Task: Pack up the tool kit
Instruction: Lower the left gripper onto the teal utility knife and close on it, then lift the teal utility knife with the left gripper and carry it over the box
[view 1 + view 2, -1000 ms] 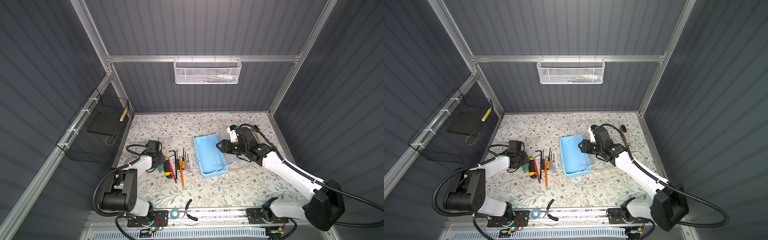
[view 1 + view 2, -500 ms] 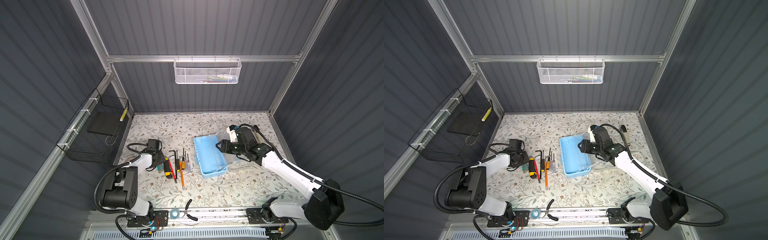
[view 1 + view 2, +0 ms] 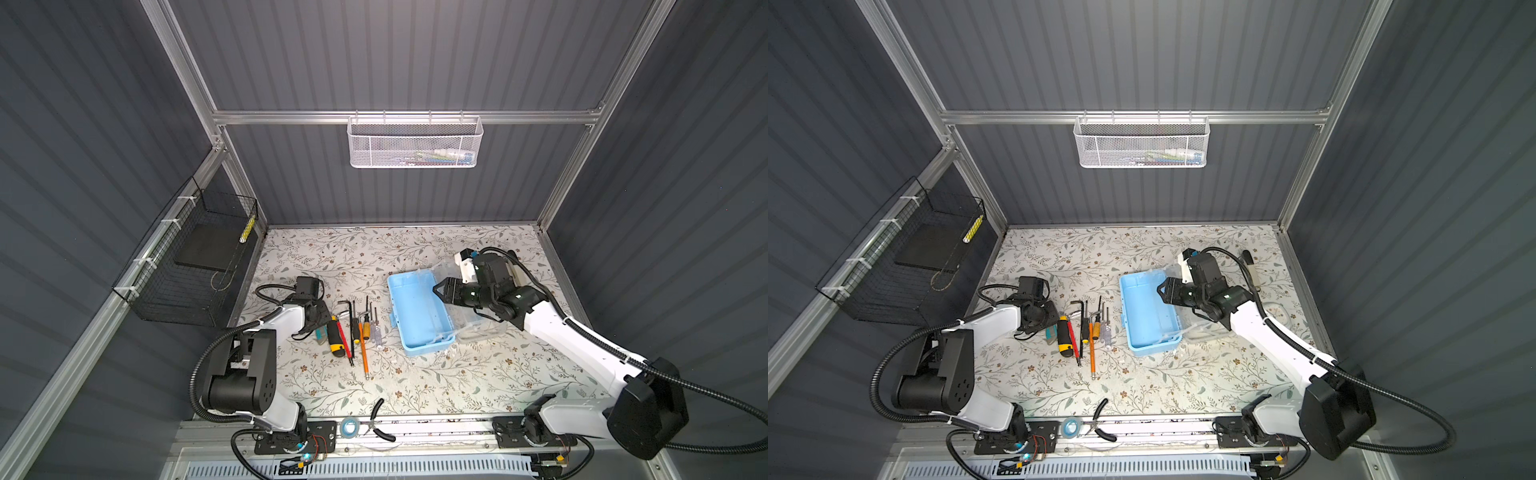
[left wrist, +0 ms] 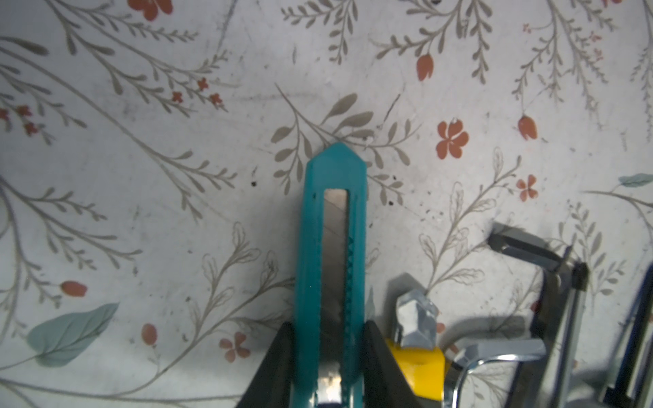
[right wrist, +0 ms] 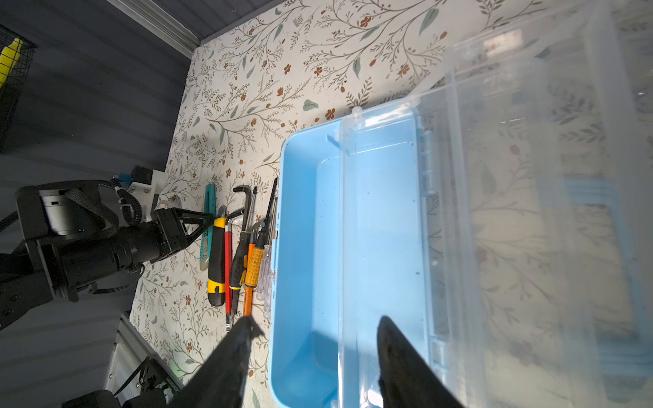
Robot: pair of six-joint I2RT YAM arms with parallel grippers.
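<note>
The teal utility knife [image 4: 334, 247] lies on the floral table, at the left end of a row of tools [image 3: 353, 328]. My left gripper [image 4: 328, 325] is shut on its body, one black finger against each side, low over the table in both top views [image 3: 322, 318] [image 3: 1047, 316]. The blue tool box [image 3: 417, 316] stands open with its clear lid [image 5: 512, 212] swung to the right. My right gripper [image 5: 314, 323] hangs open over the box's right side [image 3: 440, 291]; the lid's edge runs between its fingers, and nothing is gripped.
Next to the knife lie a yellow-black screwdriver [image 3: 334, 338], a hex key [image 3: 347, 305], an orange screwdriver [image 3: 363, 345] and clear-handled drivers [image 3: 376, 332]. Pliers [image 3: 380, 419] and a tape roll [image 3: 349, 427] sit at the front rail. A black wire basket [image 3: 195, 266] hangs on the left wall.
My left gripper's fingers have closed in on the teal knife while the wrist shifted slightly. The right arm and the box have not moved.
</note>
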